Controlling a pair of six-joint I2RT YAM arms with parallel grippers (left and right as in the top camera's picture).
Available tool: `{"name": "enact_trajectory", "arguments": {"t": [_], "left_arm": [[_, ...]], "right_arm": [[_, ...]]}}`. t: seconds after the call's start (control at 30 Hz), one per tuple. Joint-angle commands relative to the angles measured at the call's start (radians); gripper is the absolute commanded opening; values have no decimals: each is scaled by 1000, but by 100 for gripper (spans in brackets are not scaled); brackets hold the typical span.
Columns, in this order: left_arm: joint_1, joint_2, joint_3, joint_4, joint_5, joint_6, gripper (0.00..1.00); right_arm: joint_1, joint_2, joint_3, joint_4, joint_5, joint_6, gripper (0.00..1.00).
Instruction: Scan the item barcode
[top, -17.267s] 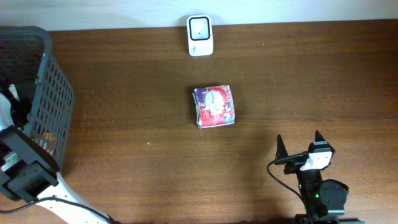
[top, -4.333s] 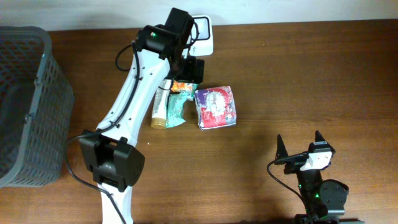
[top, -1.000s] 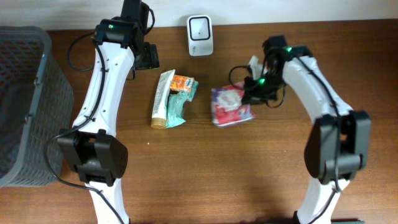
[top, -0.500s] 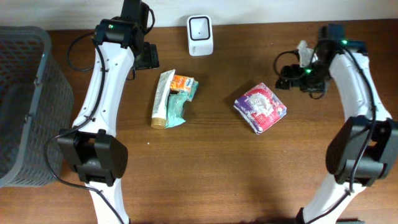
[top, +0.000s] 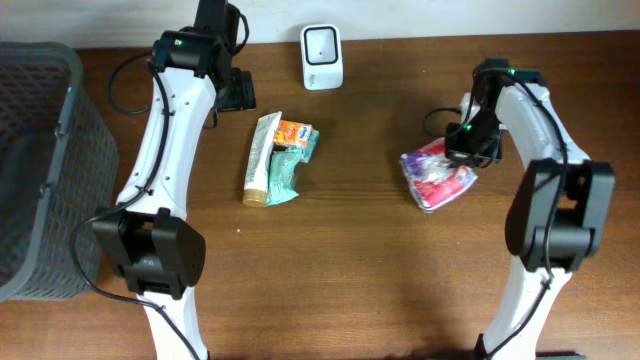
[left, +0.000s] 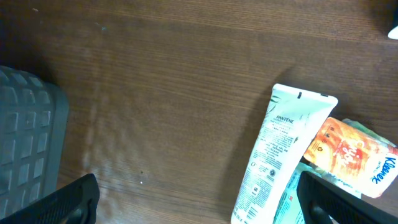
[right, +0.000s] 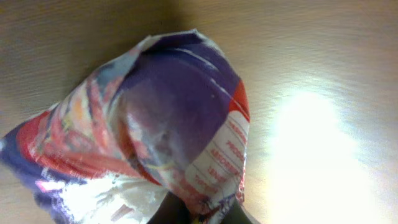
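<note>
Currently on the table (top: 350, 270): one purple-and-red packet (top: 438, 178), crumpled, lying right of centre, well apart from the white scanner (top: 322, 57) at the far edge.

Right hand (top: 466, 152): pressed together, pinching the packet's upper edge. The wrist view shows the wrapper bunched up at its fingertips.

Left hand (left: 199, 202): spread fully wide, holding nothing, poised above bare wood near a white tube (top: 262, 160).

Tube: lies flat, touching an orange tissue pack (top: 292, 132) and a teal pouch (top: 288, 172), left of centre.

Grey basket (top: 45, 170): stands at the table's left edge.
</note>
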Motion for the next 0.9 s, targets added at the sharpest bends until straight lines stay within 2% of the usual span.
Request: {"name": "enact_trajectory", "arguments": {"t": [0.0,0.07,0.1,0.17,0.23,0.3,0.33,0.4,0.5,0.57,0.6,0.7,0.77,0.83,0.87], "left_arm": [[0,-11,0,2,-11,-13,99],[0,-11,0,2,-11,-13,99],[0,-11,0,2,-11,-13,99],[0,-11,0,2,-11,-13,99],[0,-11,0,2,-11,-13,99],[0,-11,0,2,-11,-13,99],[0,-11,0,2,-11,-13,99],[0,-11,0,2,-11,-13,99],[0,-11,0,2,-11,-13,99],[0,-11,0,2,-11,-13,99],[0,-11,0,2,-11,-13,99],[0,-11,0,2,-11,-13,99],[0,-11,0,2,-11,-13,99],[0,-11,0,2,-11,-13,99],[0,-11,0,2,-11,-13,99]], "right_arm": [[122,-129,28,-81,584,319,4],[229,-128,10,-135,774,455,4],[264,-124,-23,-114,782,465,4],[307,-99,-107,-35,761,464,4],[346,-88,-150,20,613,464,7],[412,-89,-130,36,474,464,31],[459,-89,-105,42,386,463,48],[517,-89,-60,54,280,459,89],[523,-89,88,24,115,317,96],[431,-89,217,-70,109,295,99],[367,-89,229,-85,70,232,99],[177,-83,220,-153,-55,70,99],[40,-83,158,-179,-261,-106,99],[-21,-83,31,-178,-511,-278,100],[-19,-83,-35,-150,-562,-312,97]]}}
